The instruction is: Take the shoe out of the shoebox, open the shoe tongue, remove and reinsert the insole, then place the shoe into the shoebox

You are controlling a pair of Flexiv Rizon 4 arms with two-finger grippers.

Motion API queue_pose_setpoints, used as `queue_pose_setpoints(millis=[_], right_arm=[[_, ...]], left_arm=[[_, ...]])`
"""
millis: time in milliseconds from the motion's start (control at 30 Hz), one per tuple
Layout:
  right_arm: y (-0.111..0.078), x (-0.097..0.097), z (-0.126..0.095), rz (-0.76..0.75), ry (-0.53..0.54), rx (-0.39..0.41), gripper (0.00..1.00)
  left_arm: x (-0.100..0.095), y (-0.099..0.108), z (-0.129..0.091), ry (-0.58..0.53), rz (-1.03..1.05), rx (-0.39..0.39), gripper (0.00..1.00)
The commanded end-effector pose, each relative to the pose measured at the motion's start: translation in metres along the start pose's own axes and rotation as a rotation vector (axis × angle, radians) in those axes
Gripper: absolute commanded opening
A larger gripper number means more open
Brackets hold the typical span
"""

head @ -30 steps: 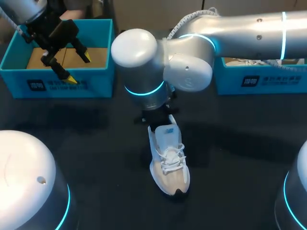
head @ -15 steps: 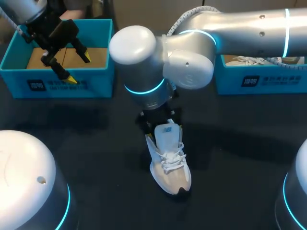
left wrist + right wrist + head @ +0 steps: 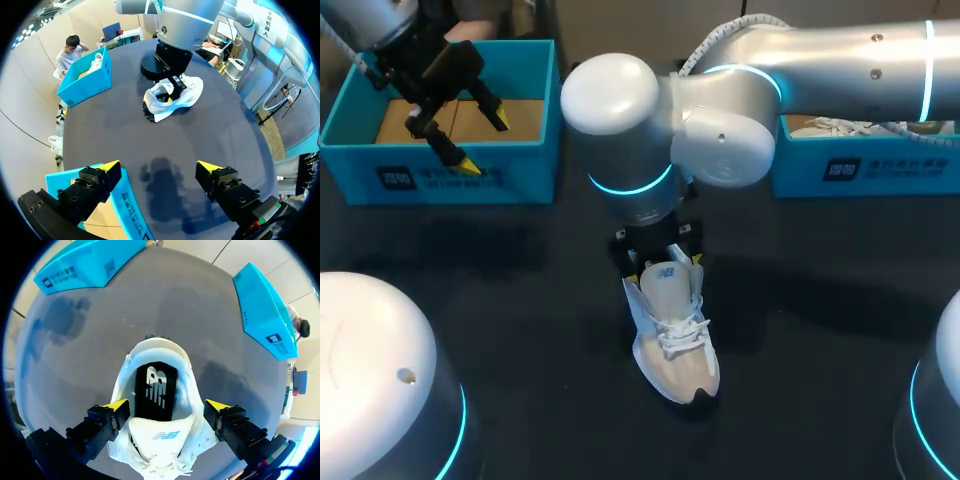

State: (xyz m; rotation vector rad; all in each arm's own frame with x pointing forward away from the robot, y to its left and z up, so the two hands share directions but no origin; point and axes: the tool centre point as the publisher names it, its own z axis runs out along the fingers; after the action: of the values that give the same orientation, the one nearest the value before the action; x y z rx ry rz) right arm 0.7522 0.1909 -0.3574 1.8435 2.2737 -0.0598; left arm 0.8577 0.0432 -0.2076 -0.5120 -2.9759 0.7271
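Shoe (image 3: 159,390) between open right jaws

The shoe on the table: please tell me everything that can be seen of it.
The shoe is a white sneaker with white laces, a pale mesh-like toe and a black sole tip. It stands on its sole on the dark table, toe toward the robot. Its tongue is raised; a black insole with a white mark lies inside. The right hand hangs open astride its opening; contact cannot be judged.

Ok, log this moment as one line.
shoe: on table | insole: in shoe | right gripper: open, astride shoe | left gripper: open, above box
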Motion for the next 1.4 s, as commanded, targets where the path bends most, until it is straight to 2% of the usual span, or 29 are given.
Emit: queue_pose_setpoints(millis=[33, 267, 533, 733, 833, 900, 933, 1133, 1233, 1300, 1400], right_arm=[[-0.011, -0.003, -0.003, 0.012, 0.004, 0.006, 1.00], [-0.028, 0.002, -0.012, 0.037, 0.009, 0.040, 1.00], [-0.044, 0.002, -0.034, 0.044, -0.021, 0.043, 1.00], [-0.052, -0.002, -0.040, 0.044, -0.014, 0.042, 1.00], [-0.053, -0.005, -0.042, 0.041, 0.017, 0.009, 1.00], [-0.052, -0.004, -0.043, 0.023, 0.032, -0.003, 0.86], [-0.051, -0.003, -0.044, 0.015, 0.043, -0.012, 0.85], [-0.054, 0.002, -0.039, -0.007, 0.082, 0.018, 0.87], [-0.062, 0.000, -0.047, -0.008, 0.084, 0.021, 0.86], [-0.067, -0.001, -0.055, -0.013, 0.082, 0.024, 0.81], [-0.075, -0.001, -0.065, -0.031, 0.077, 0.029, 0.64]], left_arm=[[0.001, 0.000, 0.000, 0.000, 0.000, -0.003, 1.00], [0.001, 0.000, 0.000, 0.000, 0.000, -0.003, 1.00], [0.001, 0.000, 0.000, 0.000, 0.000, -0.003, 1.00], [0.001, 0.000, 0.000, 0.000, 0.000, -0.003, 1.00], [0.001, 0.000, 0.000, 0.000, 0.000, -0.003, 1.00], [0.001, 0.000, 0.000, 0.000, 0.000, -0.003, 1.00], [0.001, 0.000, 0.000, 0.000, 0.000, -0.003, 1.00], [0.001, 0.000, 0.000, 0.000, 0.000, -0.003, 1.00], [0.001, 0.000, 0.000, 0.000, 0.000, -0.003, 1.00], [0.001, 0.000, 0.000, 0.000, 0.000, -0.003, 1.00], [0.001, 0.000, 0.000, 0.000, 0.000, -0.003, 1.00]])
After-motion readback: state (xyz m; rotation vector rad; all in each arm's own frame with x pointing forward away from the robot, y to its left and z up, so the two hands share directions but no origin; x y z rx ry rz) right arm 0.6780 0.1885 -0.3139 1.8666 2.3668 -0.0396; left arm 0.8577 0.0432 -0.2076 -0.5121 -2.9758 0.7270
